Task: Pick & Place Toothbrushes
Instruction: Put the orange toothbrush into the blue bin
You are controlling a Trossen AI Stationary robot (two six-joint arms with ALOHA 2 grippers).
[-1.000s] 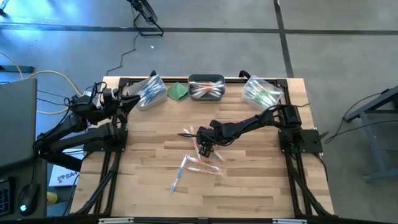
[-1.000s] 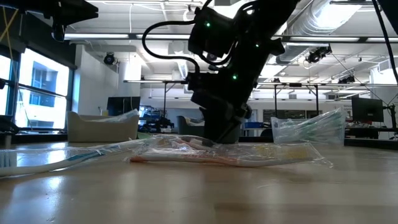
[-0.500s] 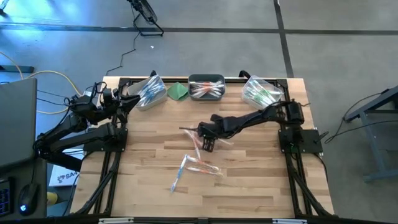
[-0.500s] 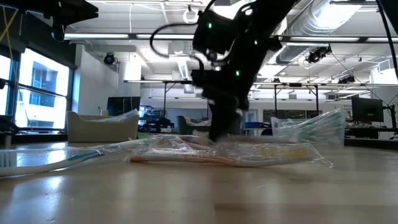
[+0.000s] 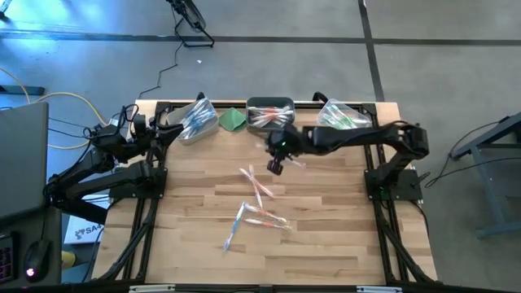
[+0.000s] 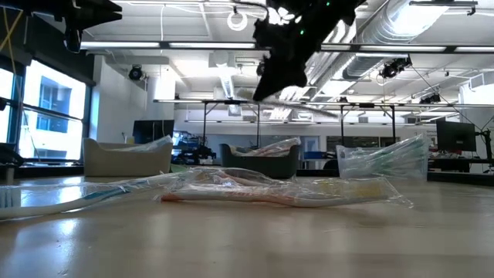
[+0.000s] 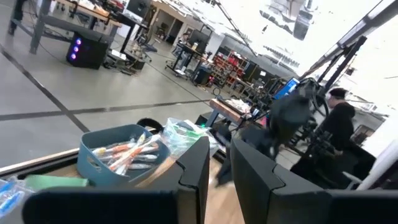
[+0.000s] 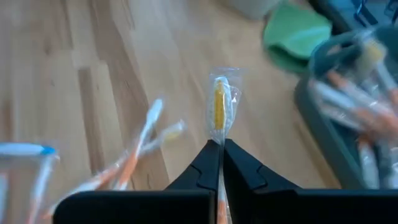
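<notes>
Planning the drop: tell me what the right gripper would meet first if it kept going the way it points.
Probably the bare table. The right gripper, shut on a wrapped toothbrush, points down and left, in front of the green cloth, with the middle bin off to the side.

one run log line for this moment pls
right gripper: shut on wrapped orange toothbrush, lifted | left gripper: waiting by left bin

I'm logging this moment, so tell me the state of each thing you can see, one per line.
right gripper: raised above the table, fingers shut on an orange toothbrush.
left gripper: parked at the table's left edge, holding nothing.
loose toothbrushes: lying flat on the table.
middle bin: holding orange toothbrushes.
left bin: holding blue ones.
right bin: holding green ones.
</notes>
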